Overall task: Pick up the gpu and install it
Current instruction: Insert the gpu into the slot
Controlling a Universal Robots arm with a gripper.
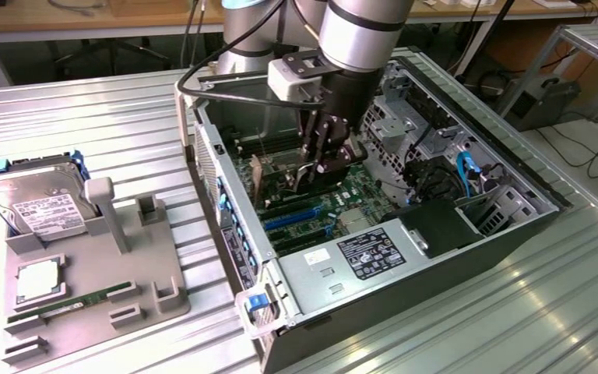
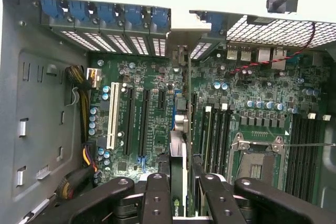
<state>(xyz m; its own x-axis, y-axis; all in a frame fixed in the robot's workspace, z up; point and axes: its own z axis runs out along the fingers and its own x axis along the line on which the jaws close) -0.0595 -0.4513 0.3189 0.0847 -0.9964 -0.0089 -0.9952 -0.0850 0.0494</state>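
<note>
At the exterior view's left, a grey holder lies on the ribbed metal bench. A silver hard drive stands tilted in its far end. Nearer the camera, a square chip and a long green RAM stick lie in its pockets.

In the middle is the open computer case, its near corner cut off by the frame's lower edge. The arm reaches down into it. The pincer hangs just above the motherboard, closed on the gpu.

From this side little of the card shows. A tan-green strip juts out toward the case's slotted rear wall, and the fingers and wrist cover the rest. Its lower edge is hidden, so I cannot tell whether it touches a slot or hangs just clear of one.

In the wrist view the pincer has its two inner fingers drawn close on either side of the gpu. The card shows edge-on as a pale thin strip with a patch of green beside the fingers, and its cooler face is hard to make out. It stands between the long black expansion slots and the memory slots, in line with a rear bracket opening.

At the exterior view's right, a labelled power supply and blue cables sit inside the case.
</note>
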